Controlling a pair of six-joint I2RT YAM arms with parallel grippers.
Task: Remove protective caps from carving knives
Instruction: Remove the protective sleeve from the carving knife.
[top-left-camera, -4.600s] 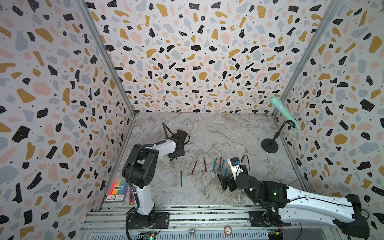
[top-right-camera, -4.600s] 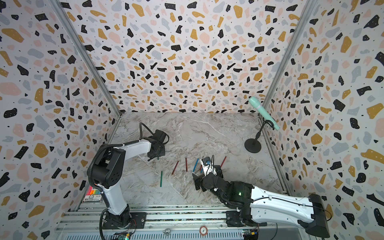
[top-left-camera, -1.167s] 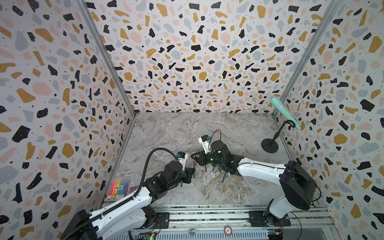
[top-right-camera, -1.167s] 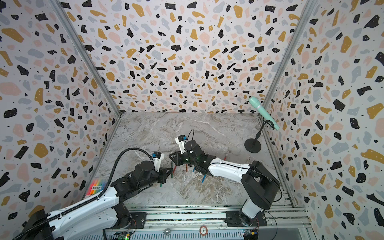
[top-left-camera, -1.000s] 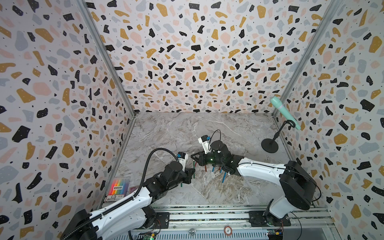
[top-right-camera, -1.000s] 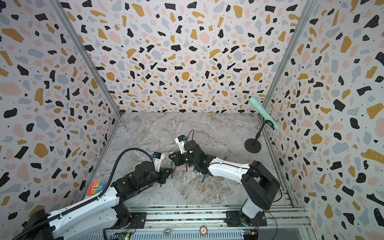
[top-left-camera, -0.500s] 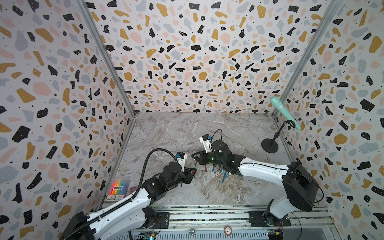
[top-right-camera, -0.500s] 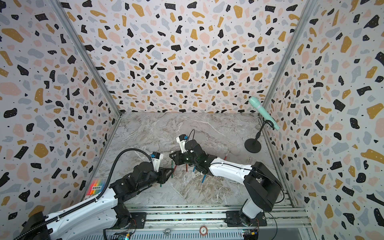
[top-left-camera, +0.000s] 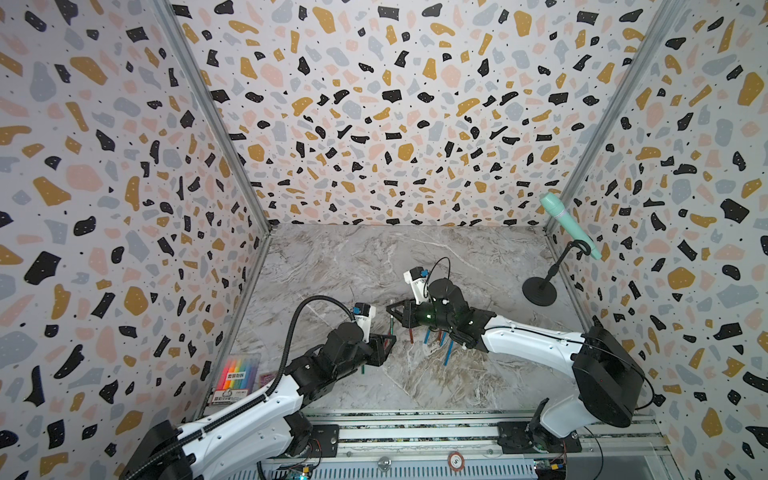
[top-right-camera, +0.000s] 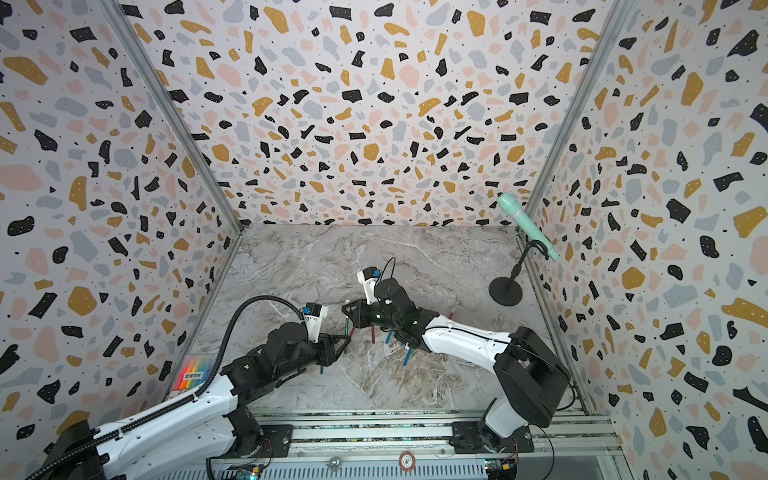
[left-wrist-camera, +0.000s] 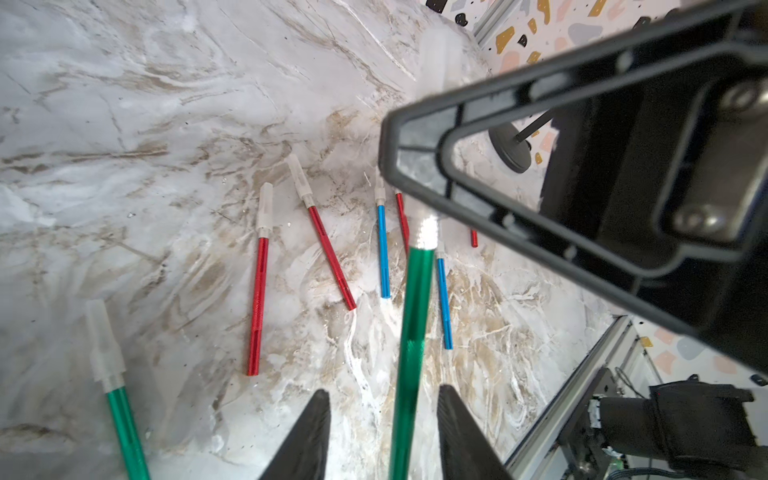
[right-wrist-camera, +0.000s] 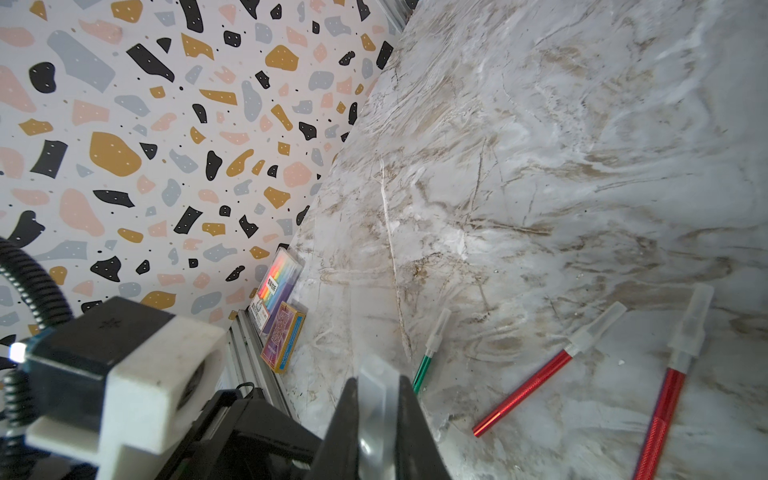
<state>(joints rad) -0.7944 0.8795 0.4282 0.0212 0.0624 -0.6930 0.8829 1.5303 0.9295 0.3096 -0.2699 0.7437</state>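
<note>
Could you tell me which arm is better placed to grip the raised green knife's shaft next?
Left, likely: the left claw stands open astride the green carving knife, while the right claw is shut on its translucent cap.

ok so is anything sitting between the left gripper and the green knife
Nothing visible. The green knife runs between the fingers of the left gripper, with a gap on each side of the shaft. The right gripper is at its far end, shut on the clear cap.
</note>
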